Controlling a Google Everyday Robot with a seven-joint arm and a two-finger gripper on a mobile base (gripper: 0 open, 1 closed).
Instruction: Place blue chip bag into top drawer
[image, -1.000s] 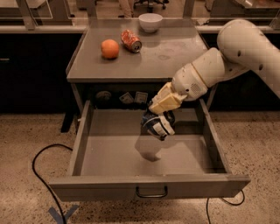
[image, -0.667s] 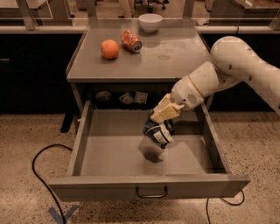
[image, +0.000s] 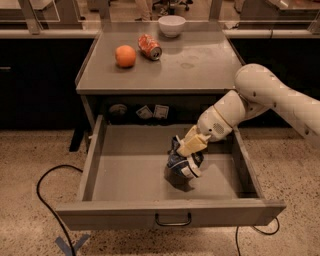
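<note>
The top drawer (image: 170, 214) is pulled wide open below the grey table; its flat front panel carries a small dark handle (image: 173, 220). The blue chip bag (image: 183, 162), crumpled navy foil with white patches, is down inside the drawer, right of its middle, at or just above the floor. My gripper (image: 186, 155) comes in from the right on a white arm and is shut on the top of the bag. Whether the bag rests on the drawer floor I cannot tell.
On the table top (image: 200, 60) stand an orange (image: 125, 56), a tipped orange-red soda can (image: 150, 46) and a white bowl (image: 171, 25). A black cable (image: 42, 200) loops on the floor at left. Blue tape (image: 70, 245) marks the floor in front.
My gripper has lowered the bag deeper into the drawer and slightly toward the front. The arm has dropped with it.
</note>
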